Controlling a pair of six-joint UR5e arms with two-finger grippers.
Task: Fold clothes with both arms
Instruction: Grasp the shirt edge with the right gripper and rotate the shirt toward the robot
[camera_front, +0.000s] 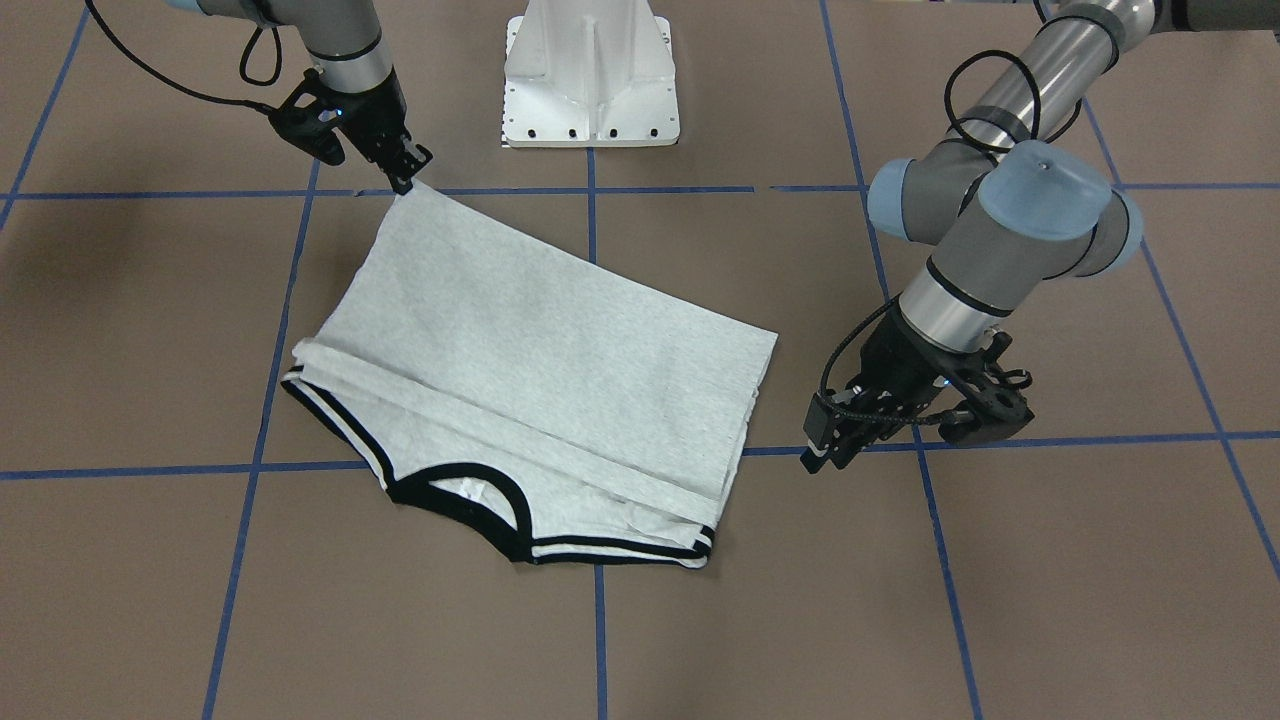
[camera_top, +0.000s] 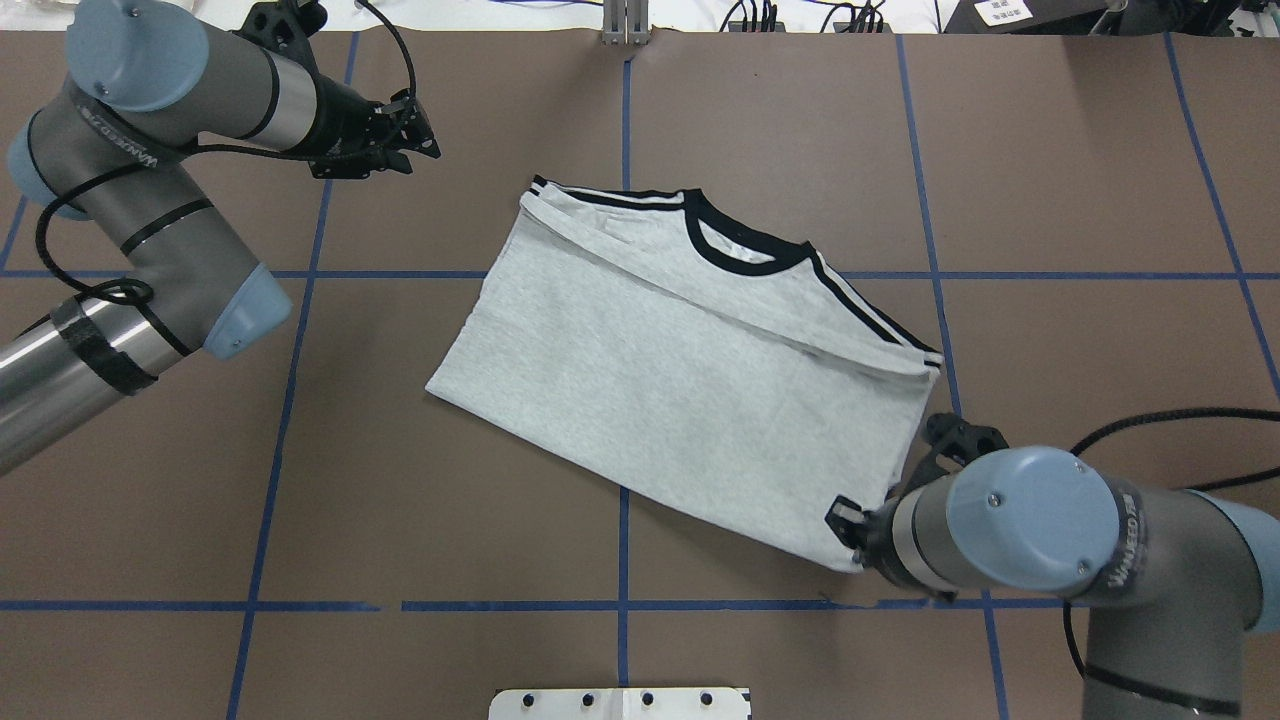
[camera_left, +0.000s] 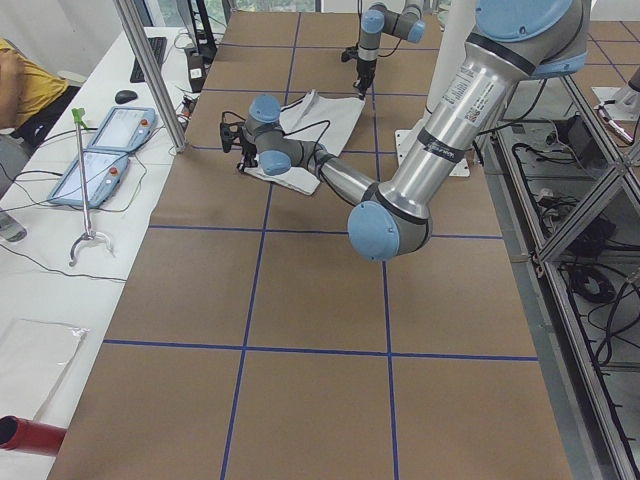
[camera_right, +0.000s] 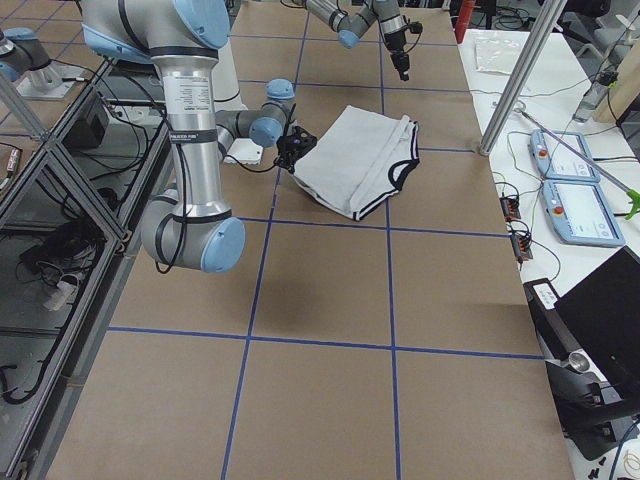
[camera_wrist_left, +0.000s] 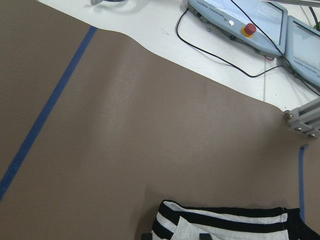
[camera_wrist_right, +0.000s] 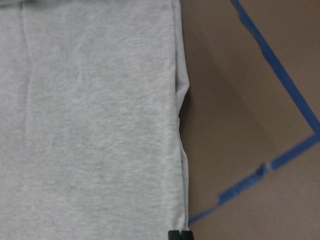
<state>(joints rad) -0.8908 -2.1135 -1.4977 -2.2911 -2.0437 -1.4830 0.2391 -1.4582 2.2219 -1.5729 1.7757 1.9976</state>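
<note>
The light heather-grey T-shirt (camera_front: 530, 370) lies folded on the brown table (camera_front: 1050, 580), with its black collar (camera_top: 745, 245) and striped shoulders on the far side. The print is hidden. My right gripper (camera_front: 405, 180) is shut on the shirt's near right corner, and the fabric (camera_wrist_right: 90, 125) fills the left part of the right wrist view. In the overhead view the right wrist covers that corner (camera_top: 850, 555). My left gripper (camera_top: 420, 150) is open and empty. It hangs above bare table beyond the shirt's far left shoulder (camera_wrist_left: 225, 220). It also shows in the front view (camera_front: 825, 460).
The white pedestal base (camera_front: 590, 80) stands at the robot's side of the table. Blue tape lines (camera_top: 290, 400) grid the brown surface. Beyond the far edge a white bench holds teach pendants (camera_wrist_left: 240, 25) and cables. A metal post (camera_left: 150, 70) stands at that edge.
</note>
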